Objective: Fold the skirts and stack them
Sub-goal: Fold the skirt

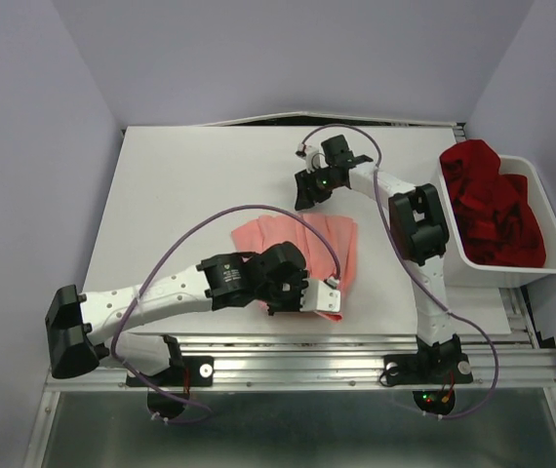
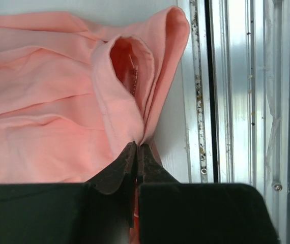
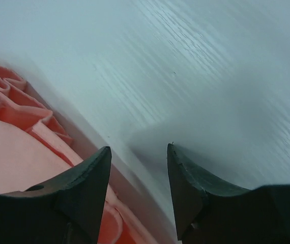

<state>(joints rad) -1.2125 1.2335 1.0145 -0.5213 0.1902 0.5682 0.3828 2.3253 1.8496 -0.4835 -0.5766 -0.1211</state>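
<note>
The salmon-pink skirt [image 1: 302, 244] lies bunched on the white table, reaching its near edge. My left gripper [image 1: 325, 300] sits at the skirt's near right corner. In the left wrist view the left gripper [image 2: 136, 145] is shut on a raised fold of the pink skirt [image 2: 48, 101], which opens into a loop just beyond the tips. My right gripper [image 1: 305, 200] hovers at the skirt's far edge. In the right wrist view the right gripper [image 3: 138, 147] is open over bare table, with the skirt's pleated hem [image 3: 18, 147] beside its left finger. The deep red skirt [image 1: 488, 210] lies crumpled in the bin.
A white plastic bin [image 1: 554, 255] stands at the table's right edge. A metal rail [image 2: 226, 101] runs along the near table edge, right beside the pinched fold. Purple cables loop over both arms. Grey walls close in the back and sides.
</note>
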